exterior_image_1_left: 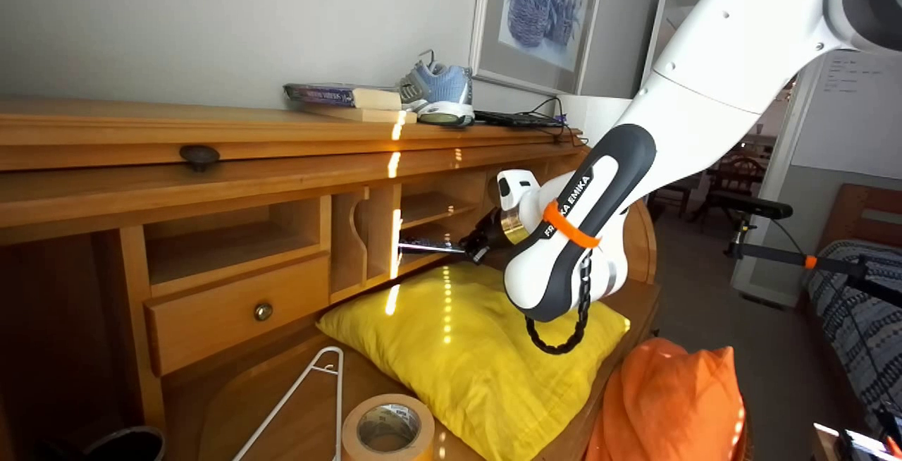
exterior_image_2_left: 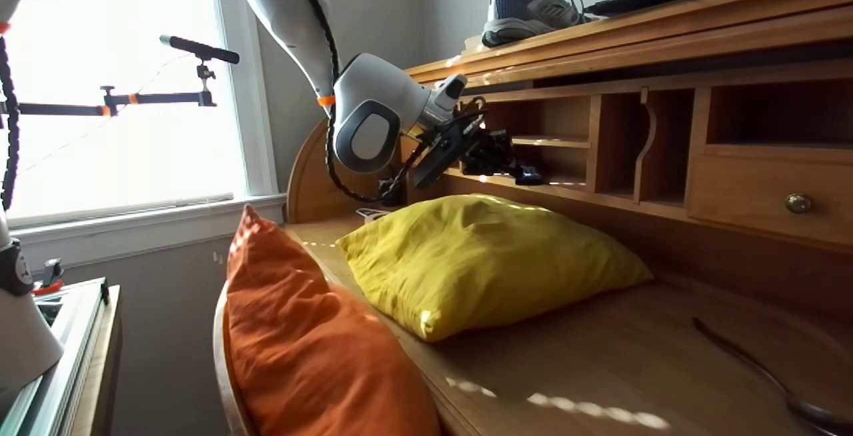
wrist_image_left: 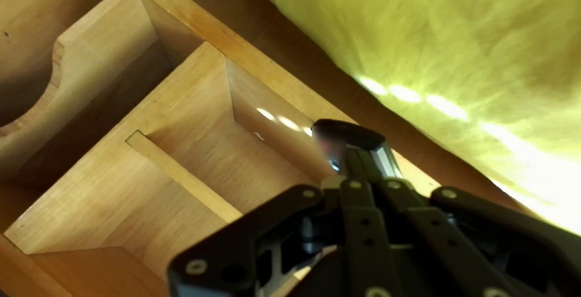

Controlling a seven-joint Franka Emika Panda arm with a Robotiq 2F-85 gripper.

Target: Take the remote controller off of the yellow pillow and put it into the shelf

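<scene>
The remote controller (exterior_image_1_left: 430, 246) is dark with a shiny edge. It also shows in an exterior view (exterior_image_2_left: 530, 175) and in the wrist view (wrist_image_left: 358, 134). My gripper (exterior_image_1_left: 476, 242) is shut on its near end; the fingers nearly meet in the wrist view (wrist_image_left: 363, 170). The remote is above the yellow pillow (exterior_image_1_left: 465, 348), apart from it. Its free end points at the lower compartment of the wooden shelf (exterior_image_2_left: 592, 146) and overlaps the compartment's front lip in the wrist view. I cannot tell whether its tip is inside. The fingers hide part of the remote.
A thin shelf board (wrist_image_left: 190, 181) splits the compartment. A curved divider (wrist_image_left: 54, 67) and a drawer (exterior_image_1_left: 239, 313) stand alongside. A white hanger (exterior_image_1_left: 337, 390) and tape roll (exterior_image_1_left: 416, 426) lie on the desk. An orange pillow (exterior_image_2_left: 320, 356) is at the front.
</scene>
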